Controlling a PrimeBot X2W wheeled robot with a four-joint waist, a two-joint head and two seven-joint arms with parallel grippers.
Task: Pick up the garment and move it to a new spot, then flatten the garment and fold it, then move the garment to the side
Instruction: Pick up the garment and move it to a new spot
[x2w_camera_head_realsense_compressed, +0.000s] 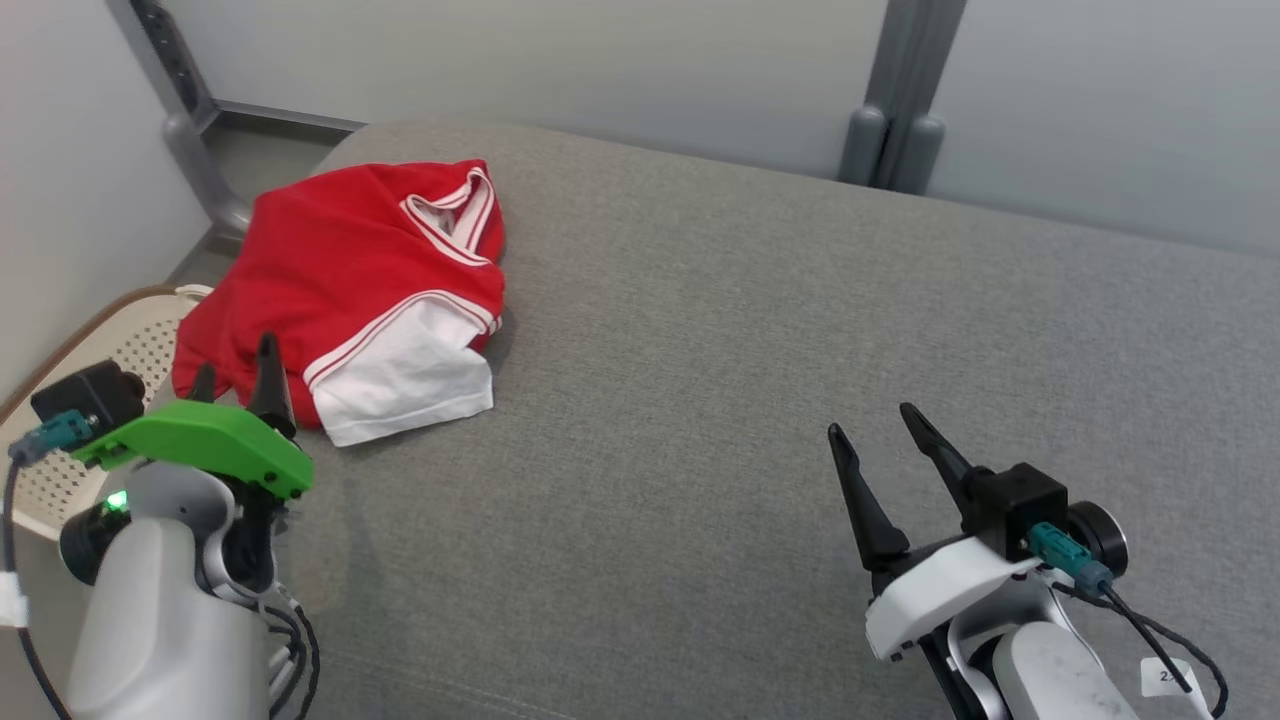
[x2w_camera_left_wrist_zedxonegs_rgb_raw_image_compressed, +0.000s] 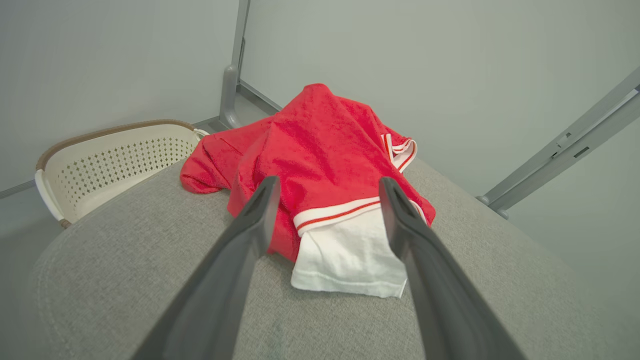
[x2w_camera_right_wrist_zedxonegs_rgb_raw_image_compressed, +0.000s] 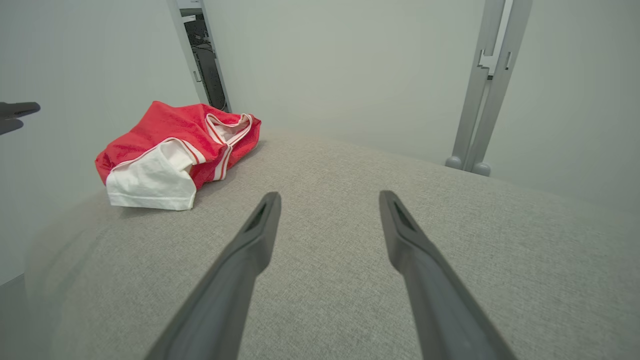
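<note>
The garment (x2w_camera_head_realsense_compressed: 350, 290) is a red shirt with white sleeves and red-and-white trim, lying crumpled at the far left of the grey padded surface (x2w_camera_head_realsense_compressed: 760, 380). My left gripper (x2w_camera_head_realsense_compressed: 236, 372) hovers open just in front of its near edge, apart from the cloth. In the left wrist view the garment (x2w_camera_left_wrist_zedxonegs_rgb_raw_image_compressed: 320, 160) fills the gap beyond my open left gripper (x2w_camera_left_wrist_zedxonegs_rgb_raw_image_compressed: 327, 187). My right gripper (x2w_camera_head_realsense_compressed: 872, 422) stands open at the lower right, far from the cloth, with nothing between its fingers. From the right wrist the garment (x2w_camera_right_wrist_zedxonegs_rgb_raw_image_compressed: 170, 150) lies at the upper left of my right gripper (x2w_camera_right_wrist_zedxonegs_rgb_raw_image_compressed: 329, 197).
A cream perforated basket (x2w_camera_head_realsense_compressed: 110, 360) stands on the floor beside the surface's left end; it appears again as the basket (x2w_camera_left_wrist_zedxonegs_rgb_raw_image_compressed: 110, 160) in the left wrist view. Pale walls with grey metal posts (x2w_camera_head_realsense_compressed: 900, 110) run behind. The surface's edge lies close to the garment's left side.
</note>
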